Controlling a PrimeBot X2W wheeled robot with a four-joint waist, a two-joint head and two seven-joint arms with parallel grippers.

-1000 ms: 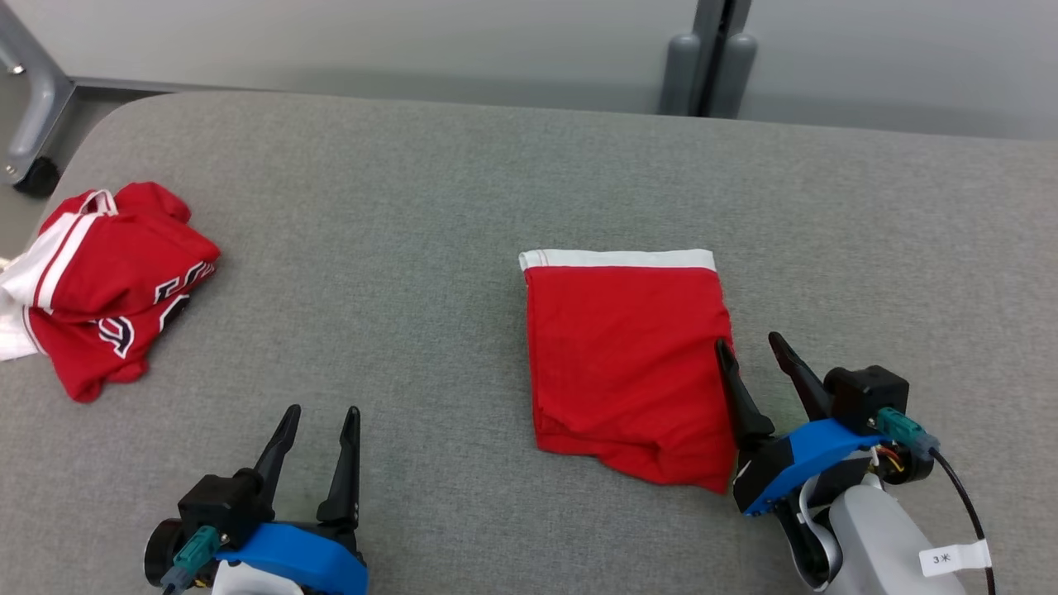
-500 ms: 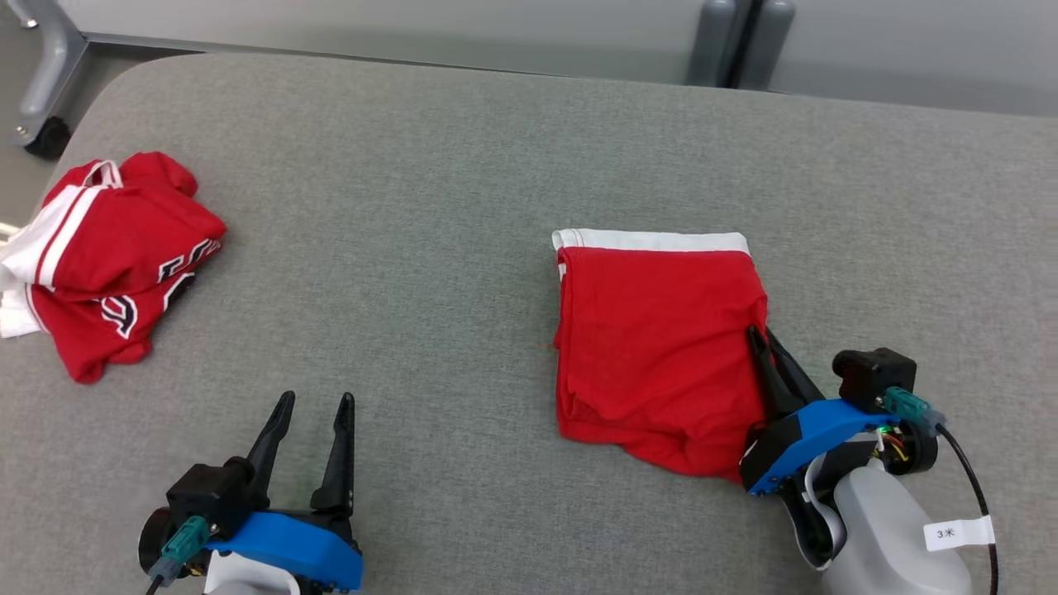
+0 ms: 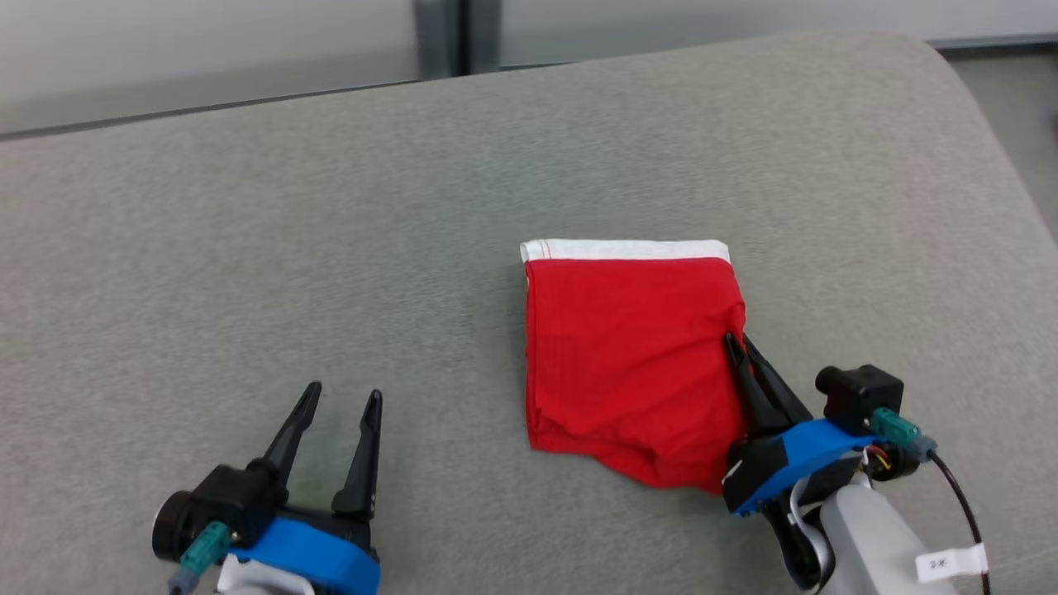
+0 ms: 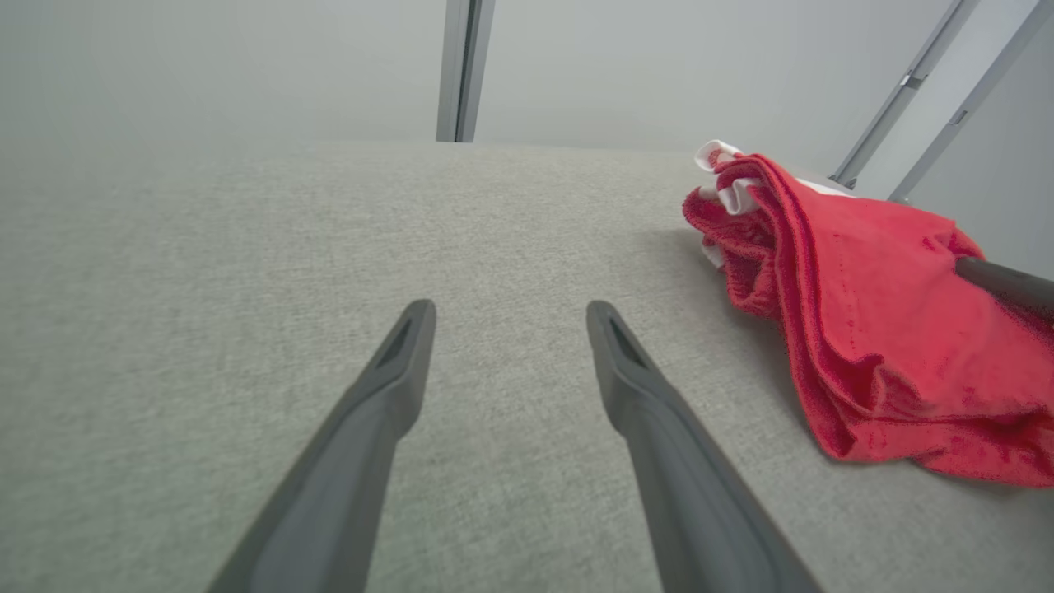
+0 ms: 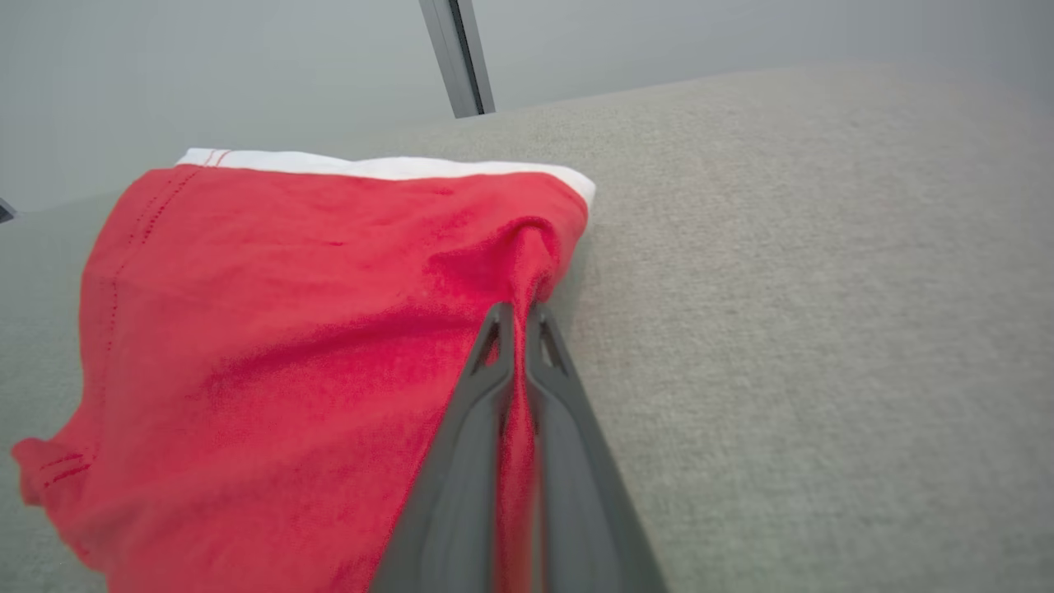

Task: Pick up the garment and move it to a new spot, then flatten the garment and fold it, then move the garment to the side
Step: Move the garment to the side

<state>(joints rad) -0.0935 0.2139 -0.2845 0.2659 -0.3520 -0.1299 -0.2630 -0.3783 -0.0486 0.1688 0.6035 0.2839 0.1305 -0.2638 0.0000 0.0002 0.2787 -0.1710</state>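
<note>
**tobi_k:** Right gripper [image 3: 738, 351] was spread around the right edge of the garment [image 3: 628, 355] a second ago, and now it's pinched shut on it. The head cam has also swung right, and the cloth has slid to the right along with the gripper.

**lena_r:** So which step are we on?

**tobi_k:** Looks like the last one to me, moving it to the side. The garment's already a tidy folded rectangle with its white band at the far end. It's lying flat on the grey table [image 3: 331, 248], right of centre, just ahead of the right arm. The right wrist cam shows a little ridge of red fabric puckered up between the fingers, jaws nearly touching. So it's got a thin pinch of that edge, not the whole stack.

**lena_r:** And the left gripper?

**tobi_k:** Left gripper [image 3: 343, 392] is wide open with nothing in it, low over bare table and well apart from the cloth. Can't tell if it's touching the surface.

**lena_r:** Next move?

**tobi_k:** My guess is a further low, slow pull sideways. With only one edge held, a quick lift could let the layers peel open, and the near corner already looks a bit baggy.
</note>
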